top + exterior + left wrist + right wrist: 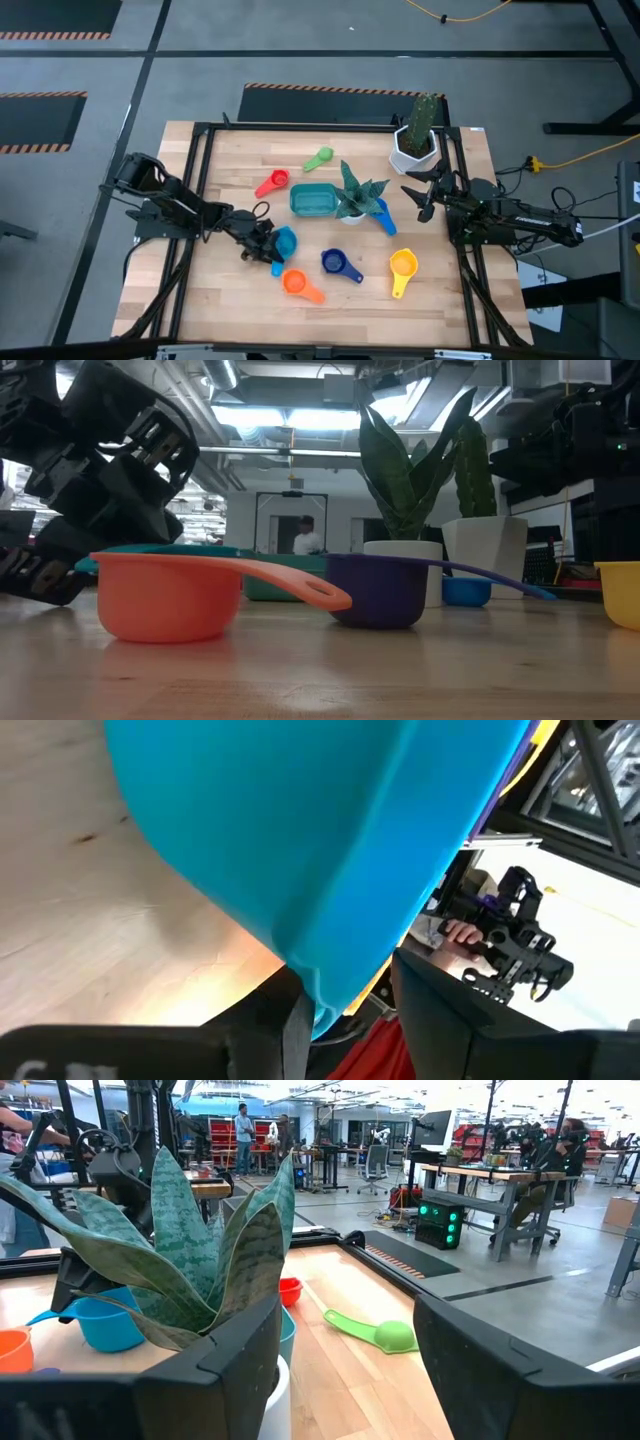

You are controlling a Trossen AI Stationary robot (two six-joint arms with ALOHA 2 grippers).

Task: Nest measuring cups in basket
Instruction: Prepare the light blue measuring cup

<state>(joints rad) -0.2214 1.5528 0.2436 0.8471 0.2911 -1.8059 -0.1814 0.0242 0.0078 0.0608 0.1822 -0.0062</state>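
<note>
Your orange cup (pixel 165 595) is sitting nearest the low camera | left gripper (pixel 262 243) has its fingers still apart around the light blue cup (pixel 284 243) by the table's left middle | teal basket (pixel 315 200) is sitting mid-table | right gripper (pixel 421 195) is waiting, fingers apart, by the plant (pixel 357 197).

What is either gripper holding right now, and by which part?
The left gripper holds nothing yet; its fingers are apart around the light blue cup, apparently at its rim. The right gripper is open, empty.

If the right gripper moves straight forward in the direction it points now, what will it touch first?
Most likely the spiky green plant in its small pot: it stands ahead of the open right gripper, to the left of the gap between its fingers. Depth is hard to judge.
</note>
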